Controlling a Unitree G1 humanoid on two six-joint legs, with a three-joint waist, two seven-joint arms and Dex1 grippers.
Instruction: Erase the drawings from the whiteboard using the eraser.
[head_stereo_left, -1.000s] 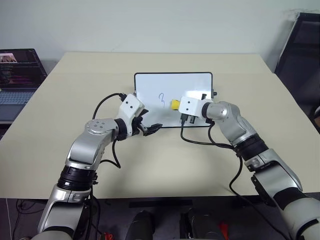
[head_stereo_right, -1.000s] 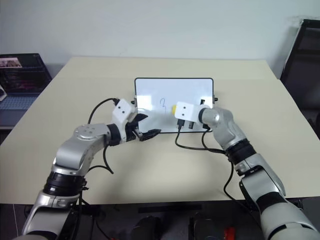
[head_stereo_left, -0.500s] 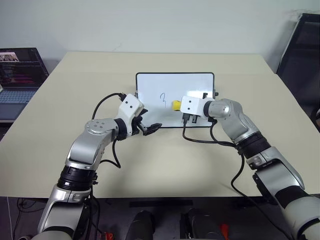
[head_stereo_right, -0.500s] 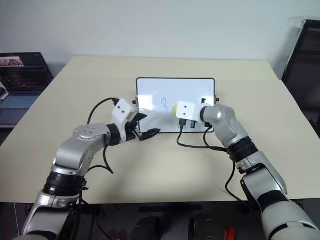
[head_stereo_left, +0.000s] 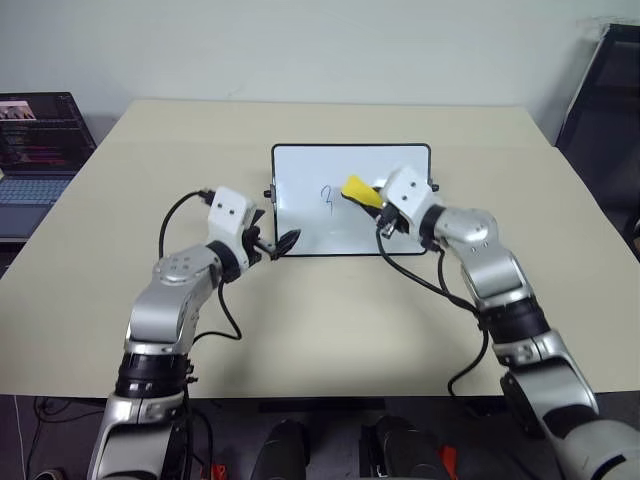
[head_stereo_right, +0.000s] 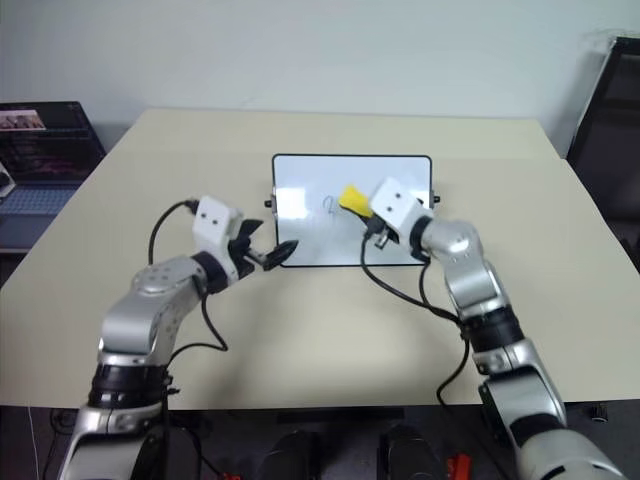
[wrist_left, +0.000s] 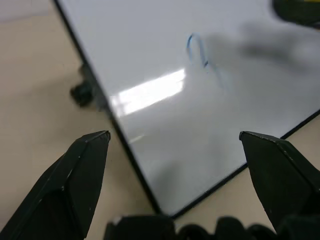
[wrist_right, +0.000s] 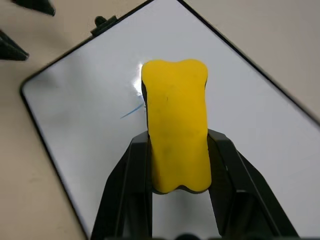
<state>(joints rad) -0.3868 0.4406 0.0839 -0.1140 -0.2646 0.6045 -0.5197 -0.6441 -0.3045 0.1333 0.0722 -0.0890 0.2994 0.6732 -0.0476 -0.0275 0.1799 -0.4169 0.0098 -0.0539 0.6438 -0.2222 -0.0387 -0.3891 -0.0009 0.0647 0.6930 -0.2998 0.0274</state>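
The whiteboard (head_stereo_left: 310, 215) stands upright in the middle of the tan table, with one dark blue scribble (head_stereo_left: 328, 195) of the drawings left of its centre. My right gripper (head_stereo_left: 368, 197) is shut on the yellow eraser (head_stereo_left: 357, 189), which it holds tilted in front of the board just right of the scribble. In the right wrist view the eraser (wrist_right: 175, 125) sits between both black fingers (wrist_right: 127, 190), with a bit of blue line (wrist_right: 131, 112) beside it. My left gripper (head_stereo_left: 279, 243) stands open at the board's lower left corner, its fingers (wrist_left: 80, 175) spread wide in front of the board's frame.
An open laptop (head_stereo_left: 35, 150) sits off the table's left edge, and a black chair (head_stereo_left: 600, 90) stands at the far right. Black cables loop from both wrists onto the table (head_stereo_left: 330, 320) in front of the board. A small knob (wrist_left: 82, 92) sticks out of the board's left edge.
My right gripper has drawn back and rolled, so the eraser now sits tilted and higher on the board. My left gripper has moved left, toward the board's left corner.
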